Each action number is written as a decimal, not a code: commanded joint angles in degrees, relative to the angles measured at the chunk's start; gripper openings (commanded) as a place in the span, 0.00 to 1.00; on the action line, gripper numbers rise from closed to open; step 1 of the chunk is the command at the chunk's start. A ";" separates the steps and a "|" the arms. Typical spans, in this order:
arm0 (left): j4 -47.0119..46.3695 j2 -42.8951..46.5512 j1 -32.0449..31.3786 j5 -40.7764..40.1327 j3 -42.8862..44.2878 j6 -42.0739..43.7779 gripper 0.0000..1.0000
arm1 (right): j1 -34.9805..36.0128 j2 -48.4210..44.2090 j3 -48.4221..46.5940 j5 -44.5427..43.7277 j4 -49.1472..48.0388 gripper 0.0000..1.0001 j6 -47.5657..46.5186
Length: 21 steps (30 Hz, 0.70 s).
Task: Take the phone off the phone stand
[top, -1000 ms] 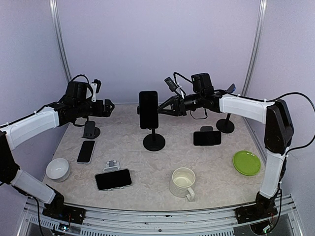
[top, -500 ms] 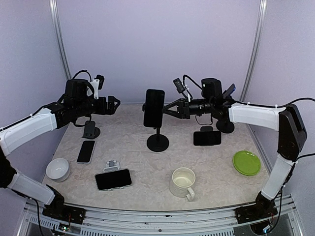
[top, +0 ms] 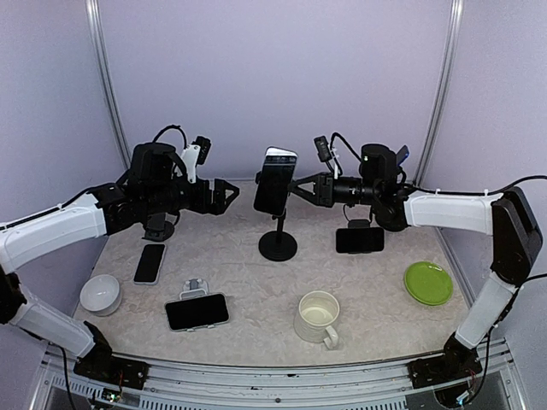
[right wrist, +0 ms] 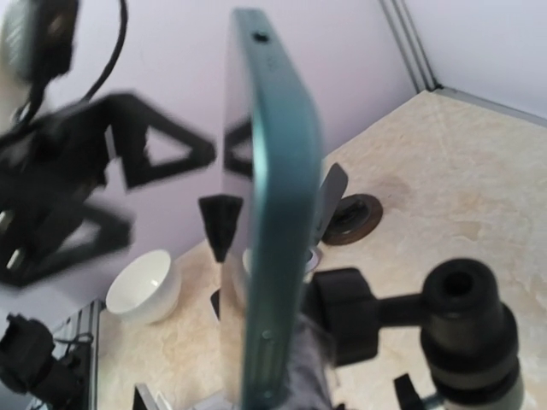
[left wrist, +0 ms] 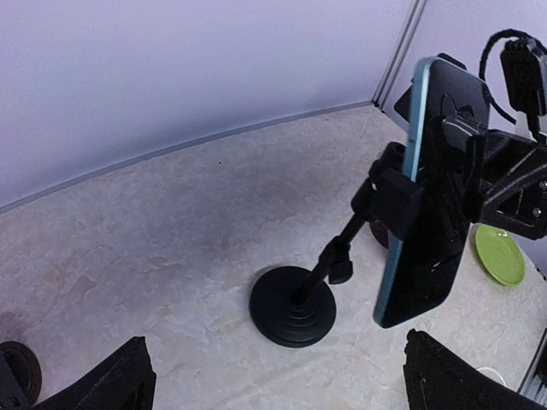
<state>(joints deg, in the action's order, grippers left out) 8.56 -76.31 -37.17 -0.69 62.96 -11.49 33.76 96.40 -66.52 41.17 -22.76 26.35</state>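
Item: phone (top: 275, 181), upright in portrait, seated in the clamp (left wrist: 397, 184) of the phone stand (top: 278, 247) at the centre of the tabletop (top: 256, 282), toward the far side. Status of removal: not yet done; the clamp grips the phone's edges and the stand's round base rests on the tabletop. Right end effector (top: 297, 186): reaching in from the right, fingers closed on the phone's right side, the phone's edge filling the right wrist view. Left end effector (top: 229, 195): spread wide, holding nothing, hovering just left of the phone and apart from both it and the stand. Judged remaining: the phone has to be pulled out of the clamp, likely with the stand braced, then set down clear of it. Containers: mug (top: 318, 318), near centre-right, upright, nothing visible inside; bowl (top: 100, 293), white, near left, appears empty; plate (top: 428, 283), green, near right, nothing on it. Other stock: three further phones, one lying flat at the left (top: 149, 263), one in landscape on a small holder near centre-left (top: 197, 311), and one in landscape to the right of the stand (top: 360, 240).
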 commanded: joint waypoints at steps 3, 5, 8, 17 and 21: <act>2.47 -4.04 -7.72 -8.22 5.16 -0.72 0.99 | 1.29 -2.44 1.19 -4.32 -4.23 0.00 5.62; 3.37 -5.78 -9.21 -9.07 6.62 -1.43 0.99 | 1.90 -2.41 0.77 -5.31 -3.78 0.00 5.56; 4.12 -8.57 -10.83 -10.27 8.48 -1.96 0.99 | 2.80 -2.12 0.39 -6.55 -3.38 0.00 5.88; 5.28 -14.63 -12.40 -11.56 14.13 -1.70 0.99 | 4.97 -2.11 0.06 -10.63 -1.72 0.00 6.15; 5.45 -16.77 -12.77 -10.98 16.01 -1.75 0.99 | 5.56 -2.14 -0.07 -12.05 -1.41 0.00 6.41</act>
<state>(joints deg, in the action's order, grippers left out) 13.41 -91.37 -49.34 -10.96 75.90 -12.91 38.28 96.29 -65.76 30.96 -24.69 29.71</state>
